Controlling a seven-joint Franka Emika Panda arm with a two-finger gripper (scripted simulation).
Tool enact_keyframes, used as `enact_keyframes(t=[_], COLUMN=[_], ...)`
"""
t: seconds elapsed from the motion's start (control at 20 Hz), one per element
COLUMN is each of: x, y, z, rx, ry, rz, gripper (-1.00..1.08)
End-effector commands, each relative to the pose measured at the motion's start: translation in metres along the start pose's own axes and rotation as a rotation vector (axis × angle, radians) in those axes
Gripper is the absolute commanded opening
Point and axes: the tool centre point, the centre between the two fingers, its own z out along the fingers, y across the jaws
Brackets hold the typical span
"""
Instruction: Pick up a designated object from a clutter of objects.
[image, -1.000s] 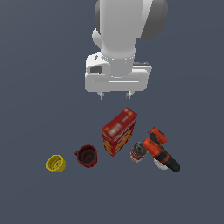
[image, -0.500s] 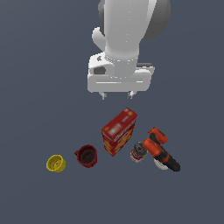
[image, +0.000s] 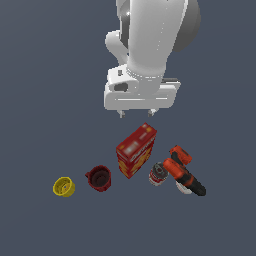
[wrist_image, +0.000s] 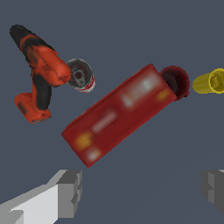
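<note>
While hovering with jaws spread and empty, gripper (image: 135, 113) sits high at twelve o'clock of cracker box (image: 135, 150). Could clip small can (image: 158, 173), seemingly touching drill (image: 185, 172) at its nine o'clock.

our arm (image: 150, 35) comes down from the top of the exterior view, white and thick, ending in a broad white wrist block (image: 140, 92). our gripper (image: 135, 114) points straight down and hangs in the air, touching nothing. in the wrist view our two grey fingers (wrist_image: 70, 192) sit far apart at opposite sides, jaws spread wide, with nothing held between them.
</note>
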Motion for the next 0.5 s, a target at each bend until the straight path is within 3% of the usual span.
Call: enact_keyframes(t=[0.0,0.45], x=[0.005,0.034], y=[-0.005,-0.034], z=[0.005,0.033], rx=[-0.026,-0.186], ry=[-0.016,-0.100], rz=[-0.035,-0.237], gripper=[1.08,1.08])
